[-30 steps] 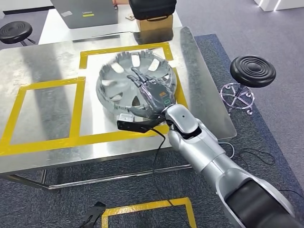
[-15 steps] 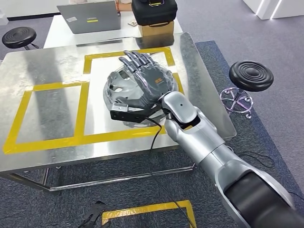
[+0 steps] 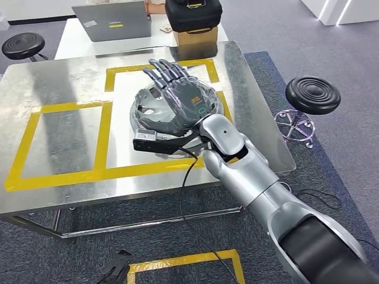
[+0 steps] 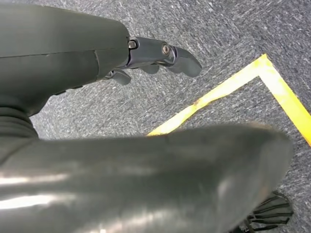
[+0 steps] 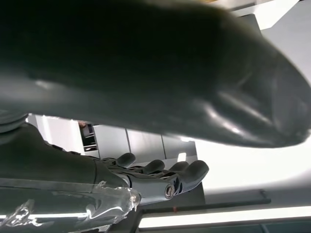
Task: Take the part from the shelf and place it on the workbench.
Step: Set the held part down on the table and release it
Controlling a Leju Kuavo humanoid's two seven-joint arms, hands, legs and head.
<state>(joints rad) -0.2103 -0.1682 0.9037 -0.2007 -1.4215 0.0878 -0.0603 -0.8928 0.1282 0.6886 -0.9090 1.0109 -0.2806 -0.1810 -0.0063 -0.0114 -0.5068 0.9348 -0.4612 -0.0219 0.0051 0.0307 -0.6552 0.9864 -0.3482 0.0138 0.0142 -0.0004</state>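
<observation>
The part, a round grey wheel cover, lies flat on the workbench, inside the right-hand yellow taped square, toward the far right of the steel top. The right hand hangs just above it with fingers stretched out flat and apart, palm down, grasping nothing; from where I stand the cover looks let go, though I can't tell whether the palm brushes its near rim. The left hand points at the carpet beside a yellow floor line, fingers loosely extended and nothing in them. The placing looks done to me, so the trouble lies in getting clear. A black camera bar with a dangling cable sits at the wrist, close over the cover's near edge; if the arm pulls back low, I reckon that bar or a fingertip could hook the ribbed rim and drag the cover out of its square. The steel is slick, so a small nudge may slide it. A lift straight up first seems safer.
</observation>
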